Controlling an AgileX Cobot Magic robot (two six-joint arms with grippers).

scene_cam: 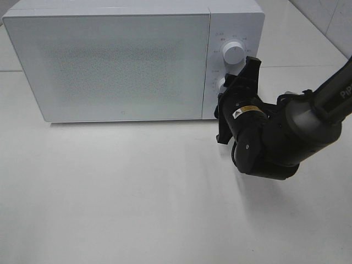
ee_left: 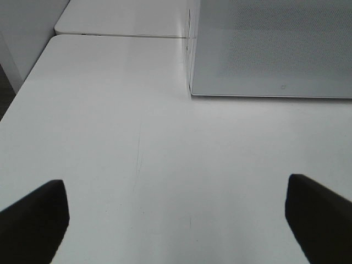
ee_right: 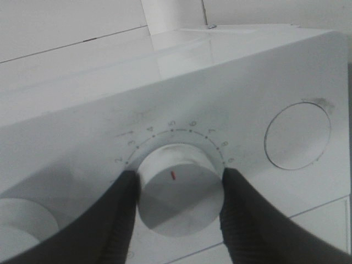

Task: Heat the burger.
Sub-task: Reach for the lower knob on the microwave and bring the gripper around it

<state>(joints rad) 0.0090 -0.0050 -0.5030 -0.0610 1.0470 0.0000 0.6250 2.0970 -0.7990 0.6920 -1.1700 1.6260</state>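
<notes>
**Right claw on the dial, burger out of sight**

I have the right claw (ee_right: 177, 184) closed on the round white plastic dial (ee_right: 179, 206), one dark finger pressed against each side of it. That dial is the lower of two on the boxy white microwave oven (scene_cam: 110, 60). From overhead the oven sits at 12 o'clock, its control strip at about 1 o'clock, and my right arm reaches in from 3 o'clock. The left claw (ee_left: 176, 217) hangs spread wide with nothing in it.

I cannot see the burger in any view. The speckled oven door is shut, so I judge it is inside, unconfirmed.

The dial looks smooth, so the fingers may slip round it without turning it. Too large a twist would set too long a time. Leaning in could shove the oven toward 12 o'clock.

The flat white tabletop (scene_cam: 137, 209) is matte with a faint scratch; pale wall tiles show at 1 o'clock
</notes>
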